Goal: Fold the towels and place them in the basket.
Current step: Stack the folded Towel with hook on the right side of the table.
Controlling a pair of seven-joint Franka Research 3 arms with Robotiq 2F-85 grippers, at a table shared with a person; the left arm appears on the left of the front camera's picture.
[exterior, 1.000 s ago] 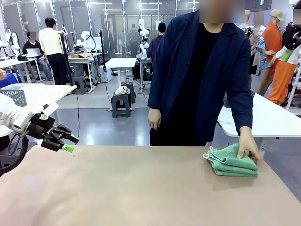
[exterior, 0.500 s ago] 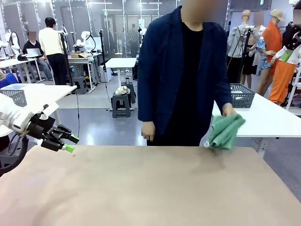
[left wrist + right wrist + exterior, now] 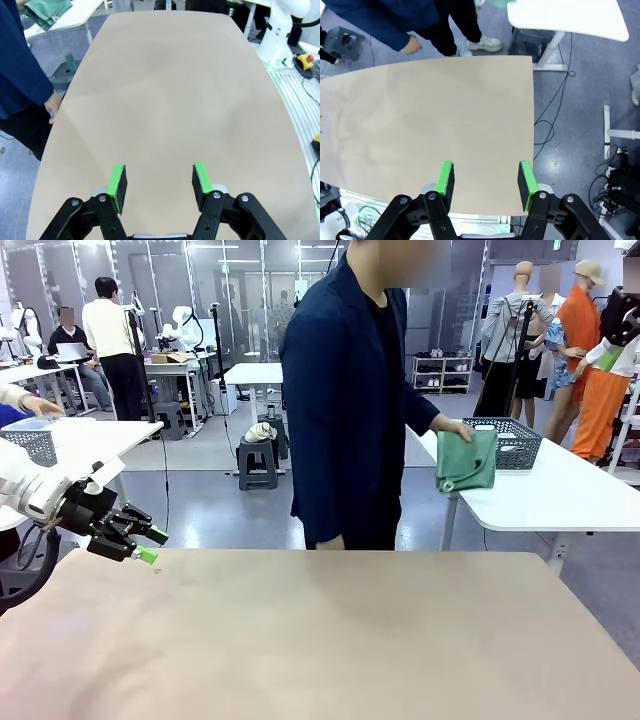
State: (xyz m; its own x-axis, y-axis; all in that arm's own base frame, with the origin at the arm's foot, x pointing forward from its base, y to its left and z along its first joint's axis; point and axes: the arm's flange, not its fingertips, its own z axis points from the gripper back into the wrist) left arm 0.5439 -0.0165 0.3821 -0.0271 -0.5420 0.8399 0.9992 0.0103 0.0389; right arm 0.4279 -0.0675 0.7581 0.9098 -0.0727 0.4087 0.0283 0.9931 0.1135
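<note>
A person in a dark blue jacket stands at the far side and holds a folded light-green towel (image 3: pixel 465 462) in one hand, in the air just beside the dark grey latticed basket (image 3: pixel 510 441) on a white side table. The towel (image 3: pixel 47 11) also appears at the top left of the left wrist view. My left gripper (image 3: pixel 141 545) hovers at the left edge of the tan table (image 3: pixel 320 640), open with nothing between its fingers (image 3: pixel 159 180). My right gripper (image 3: pixel 485 179) is open too, high above the table's near edge, holding nothing.
The white side table (image 3: pixel 560 495) stands to the right behind the tan table. The person's other hand (image 3: pixel 52 107) hangs by the table's far edge. A dark grey mesh basket (image 3: pixel 30 443) sits on another white table at the far left.
The person lifted the folded towel off the tan table's right end, turned and carried it over to the basket on the side table. Both arms stayed still.
</note>
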